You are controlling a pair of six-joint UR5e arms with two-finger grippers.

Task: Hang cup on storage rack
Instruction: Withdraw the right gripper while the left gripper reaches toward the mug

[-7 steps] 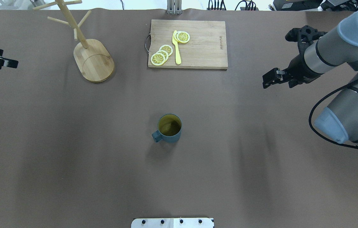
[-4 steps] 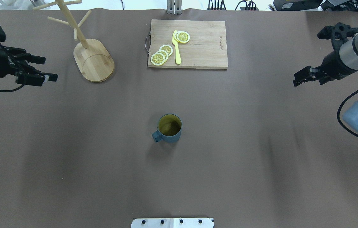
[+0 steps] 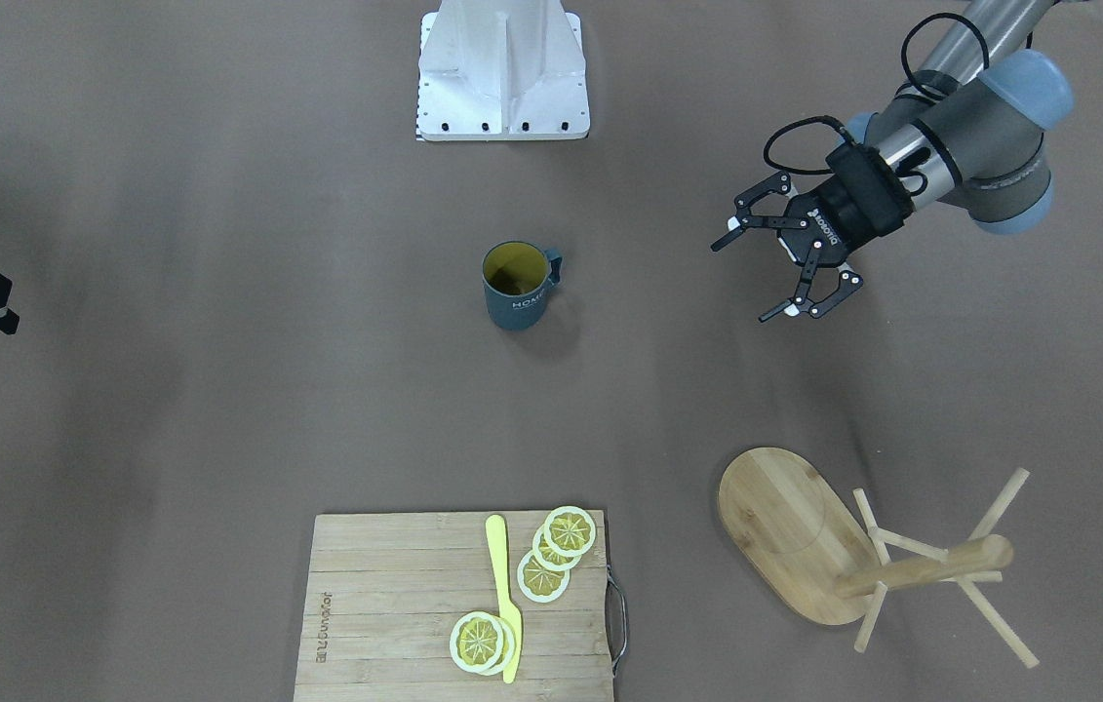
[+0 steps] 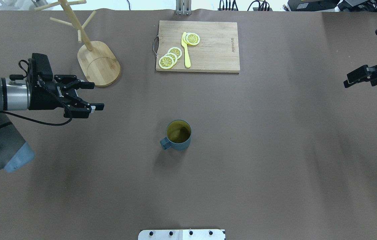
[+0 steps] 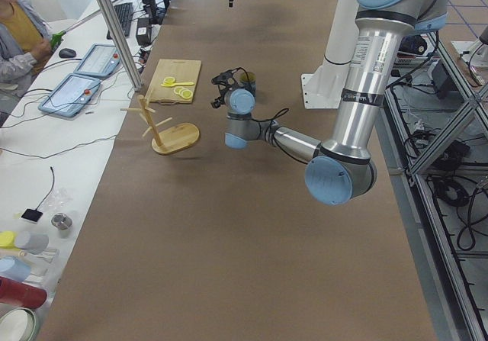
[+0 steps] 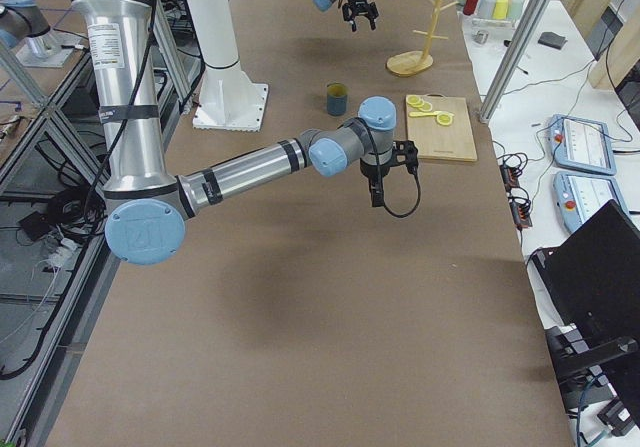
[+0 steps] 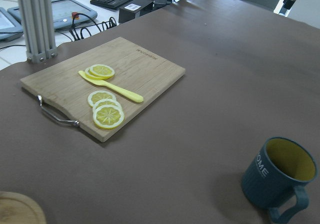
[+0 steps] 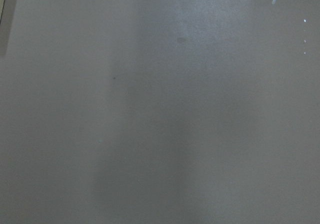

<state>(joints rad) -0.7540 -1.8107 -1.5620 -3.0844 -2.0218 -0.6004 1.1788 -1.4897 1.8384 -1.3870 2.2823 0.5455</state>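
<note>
Overhead exterior view has the left gripper (image 4: pixel 96 96) hanging over the table (image 4: pixel 258 173) with its fingers spread wide and nothing between them, pointing toward the middle of the table. From the front-facing camera the same gripper (image 3: pixel 744 281) shows both dark fingers well apart and empty. The right gripper (image 4: pixel 353 78) sits at the opposite edge of the table, partly cut off by the frame; its fingers are wide apart, and nothing is seen in it. Its wrist camera shows only bare brown table. Between the two arms, about mid-table, the cup (image 4: pixel 179 135) stands upright and alone, mouth up, yellowish inside, handle turned toward the robot's left and slightly toward its base; it is well apart from both grippers. The left wrist camera catches the cup (image 7: pixel 277 176) at its lower right, with white lettering on the side. The rack (image 4: pixel 99 63) stands upright at the far left, its oval base just beyond the left gripper, its pegs bare. Farther along the far edge lies a board (image 4: pixel 208 46) holding lemon slices (image 4: pixel 171 56) and a yellow knife (image 4: pixel 186 50).
</note>
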